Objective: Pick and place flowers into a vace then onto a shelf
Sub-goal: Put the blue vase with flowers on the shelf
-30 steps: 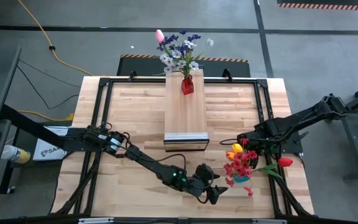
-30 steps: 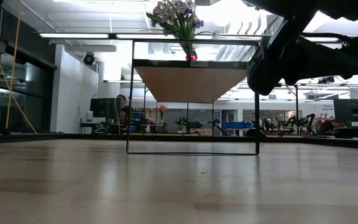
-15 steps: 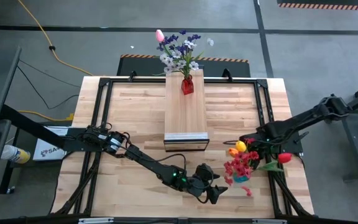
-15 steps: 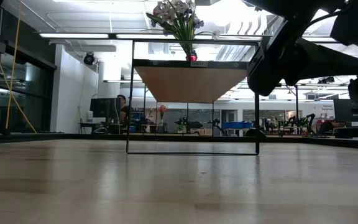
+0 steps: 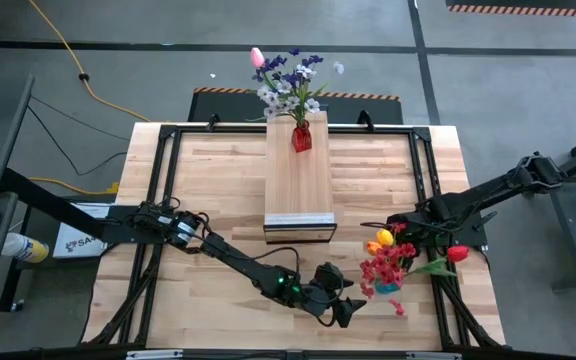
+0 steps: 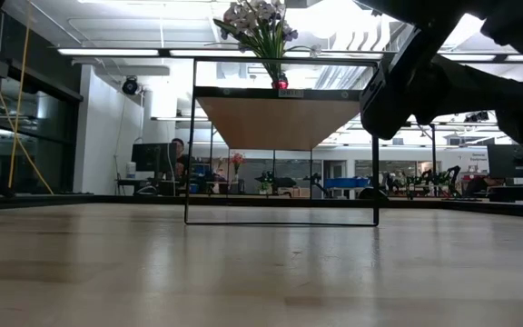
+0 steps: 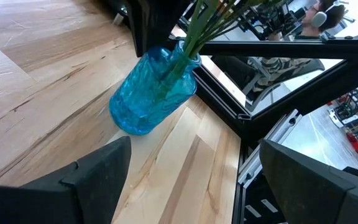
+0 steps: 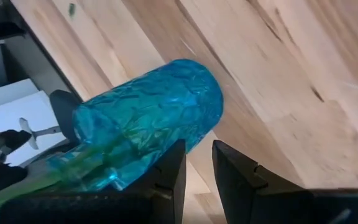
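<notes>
Since the earlier frames the right arm has come down a little toward the bench, and the red tulip [image 5: 457, 253] it carries has shifted with it, lying slightly higher in the high view than a second ago; the left arm has not moved.

The right gripper [image 5: 415, 226] sits just above the blue glass vase [image 5: 388, 286] near the bench's front right; its fingers [image 8: 166, 180] stand a narrow gap apart, and whether they pinch a stem cannot be told; the tulip's green stem runs from the bloom leftward toward the bunch, roughly level across the high view.

The vase stands upright on the bench [image 5: 218, 180]; its bunch of red sprays and an orange and yellow tulip [image 5: 380, 240] rises from it, leaning toward the shelf; in the left wrist view the green stems [image 7: 207, 22] enter the vase mouth [image 7: 185, 53] at a slant.

The left gripper [image 5: 343, 310] rests low at the bench's front, just left of the vase, fingers spread apart and empty.

The shelf [image 5: 298, 190] runs lengthwise away from the front, metallic strip nearest; a red vase [image 5: 302, 137] with purple, white and pink flowers [image 5: 288, 78] stands at its far end.

A white box [image 5: 73, 243] beside the left arm shows letters, partly hidden, beginning "SA".
</notes>
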Action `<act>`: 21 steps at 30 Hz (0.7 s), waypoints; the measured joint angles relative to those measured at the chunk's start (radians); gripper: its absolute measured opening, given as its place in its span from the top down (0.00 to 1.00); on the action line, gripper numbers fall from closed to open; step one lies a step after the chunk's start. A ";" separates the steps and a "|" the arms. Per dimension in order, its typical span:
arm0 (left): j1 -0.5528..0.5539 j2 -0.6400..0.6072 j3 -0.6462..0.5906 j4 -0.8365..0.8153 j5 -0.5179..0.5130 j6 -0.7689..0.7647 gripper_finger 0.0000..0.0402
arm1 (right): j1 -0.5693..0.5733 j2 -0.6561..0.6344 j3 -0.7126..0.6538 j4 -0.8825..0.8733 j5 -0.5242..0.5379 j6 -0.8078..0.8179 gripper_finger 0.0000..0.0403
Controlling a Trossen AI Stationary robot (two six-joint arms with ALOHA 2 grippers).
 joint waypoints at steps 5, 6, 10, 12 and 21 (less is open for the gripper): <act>0.000 0.000 0.000 0.000 0.000 0.000 0.04 | 0.000 0.000 0.000 0.021 -0.010 0.018 0.82; 0.000 0.000 0.000 0.000 0.000 0.000 0.04 | 0.000 0.000 0.000 0.021 -0.013 0.018 0.82; 0.000 0.000 0.000 0.000 0.001 0.000 0.04 | 0.000 0.000 0.000 0.021 -0.016 0.025 0.82; 0.000 0.000 0.000 0.000 0.001 0.001 0.04 | 0.000 0.000 0.000 0.015 -0.024 0.030 0.82; 0.000 0.000 0.000 -0.036 0.016 0.000 0.04 | 0.037 0.000 0.000 -0.039 -0.053 0.079 0.82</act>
